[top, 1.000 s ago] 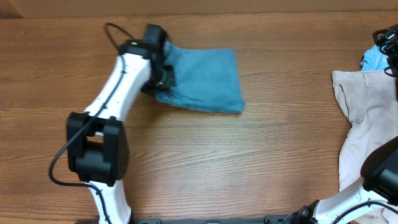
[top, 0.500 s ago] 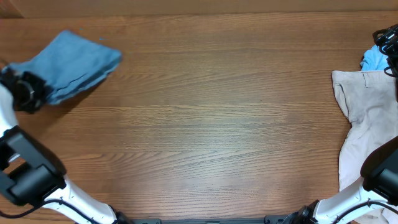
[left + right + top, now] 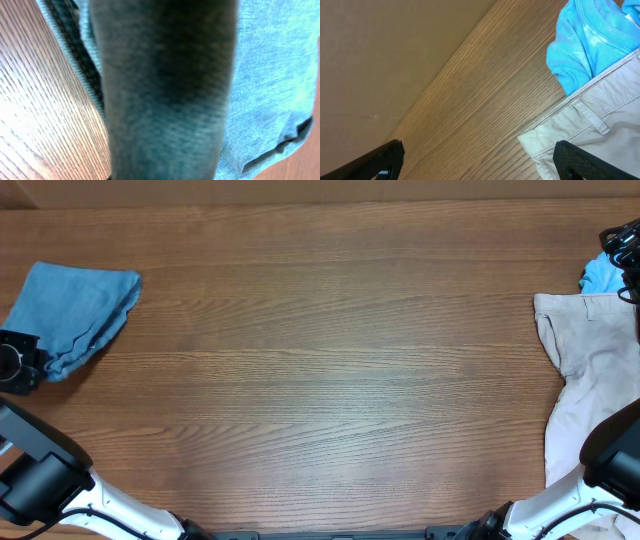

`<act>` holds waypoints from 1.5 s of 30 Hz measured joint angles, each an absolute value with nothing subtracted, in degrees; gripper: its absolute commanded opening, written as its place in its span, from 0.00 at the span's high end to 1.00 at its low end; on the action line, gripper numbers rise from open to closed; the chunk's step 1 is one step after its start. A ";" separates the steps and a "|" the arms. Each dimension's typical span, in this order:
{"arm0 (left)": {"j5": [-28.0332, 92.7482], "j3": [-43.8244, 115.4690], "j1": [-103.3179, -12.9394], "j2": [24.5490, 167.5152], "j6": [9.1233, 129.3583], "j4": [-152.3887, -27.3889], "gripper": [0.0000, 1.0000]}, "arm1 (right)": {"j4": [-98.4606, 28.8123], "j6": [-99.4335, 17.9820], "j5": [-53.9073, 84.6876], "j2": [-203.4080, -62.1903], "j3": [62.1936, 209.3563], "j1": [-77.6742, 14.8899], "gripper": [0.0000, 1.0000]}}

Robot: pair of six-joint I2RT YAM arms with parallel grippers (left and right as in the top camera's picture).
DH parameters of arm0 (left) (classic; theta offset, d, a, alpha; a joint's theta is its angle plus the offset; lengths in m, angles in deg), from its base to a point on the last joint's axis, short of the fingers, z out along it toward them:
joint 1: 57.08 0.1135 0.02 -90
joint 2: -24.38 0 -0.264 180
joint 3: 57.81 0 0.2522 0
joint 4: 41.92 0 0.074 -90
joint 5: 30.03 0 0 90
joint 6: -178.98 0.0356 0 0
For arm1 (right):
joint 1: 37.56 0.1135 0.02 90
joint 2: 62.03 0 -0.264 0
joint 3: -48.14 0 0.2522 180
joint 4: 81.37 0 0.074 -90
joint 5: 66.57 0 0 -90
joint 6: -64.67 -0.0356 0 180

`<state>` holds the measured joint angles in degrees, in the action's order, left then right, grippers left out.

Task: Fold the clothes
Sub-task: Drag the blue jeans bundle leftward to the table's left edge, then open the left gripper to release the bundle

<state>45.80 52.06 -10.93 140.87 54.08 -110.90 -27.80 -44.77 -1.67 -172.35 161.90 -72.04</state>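
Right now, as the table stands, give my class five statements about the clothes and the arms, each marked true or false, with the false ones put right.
1. The folded blue garment lies at the left edge of the table. True.
2. The beige trousers lie in the middle of the table. False: they lie at its right edge.
3. The right arm's jaws stand wide apart, holding nothing. True.
4. The bright blue T-shirt lies far from the trousers. False: it lies right against their waistband.
5. The table is white plastic. False: it is brown wood grain.
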 measured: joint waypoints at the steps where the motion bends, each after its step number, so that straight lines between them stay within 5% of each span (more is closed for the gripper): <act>1: 45.91 51.34 -11.08 140.87 53.89 -110.93 0.96 | -27.75 -44.79 -1.67 -172.35 161.90 -72.04 0.00; 5: 46.37 48.91 -11.74 140.87 52.64 -110.07 0.95 | -27.78 -44.79 -1.67 -172.35 161.90 -72.01 0.00; 6: 46.46 48.19 -11.78 140.85 52.40 -109.61 0.88 | -27.78 -44.79 -1.65 -172.35 161.90 -72.04 0.00; 8: 46.56 46.55 -11.78 140.74 51.96 -108.59 0.17 | -27.75 -44.77 -1.65 -172.35 161.90 -72.04 0.00; 9: 46.54 45.70 -11.78 140.63 51.64 -108.37 0.03 | -27.78 -44.77 -1.65 -172.35 161.90 -72.04 0.00; 11: 46.54 43.71 -11.89 140.54 52.07 -109.18 0.00 | -27.78 -44.79 -1.65 -172.35 161.90 -72.04 0.00; 22: 33.67 49.46 -12.24 140.19 58.89 -126.58 0.04 | -27.78 -44.81 -1.67 -172.35 161.90 -72.04 0.00; 23: 32.90 50.99 -12.41 140.02 59.61 -127.32 0.12 | -27.75 -44.77 -1.67 -172.35 161.90 -72.04 0.00; 25: 31.48 54.07 -13.11 139.49 61.84 -127.97 0.92 | -27.75 -44.77 -1.67 -172.35 161.90 -72.04 0.00; 26: 31.05 55.17 -13.40 139.32 63.55 -128.02 0.96 | -27.75 -44.77 -1.65 -172.35 161.90 -72.04 0.00; 45: 52.77 45.68 -14.73 138.60 67.70 -114.14 0.96 | -27.75 -44.79 -1.65 -172.35 161.90 -72.04 0.00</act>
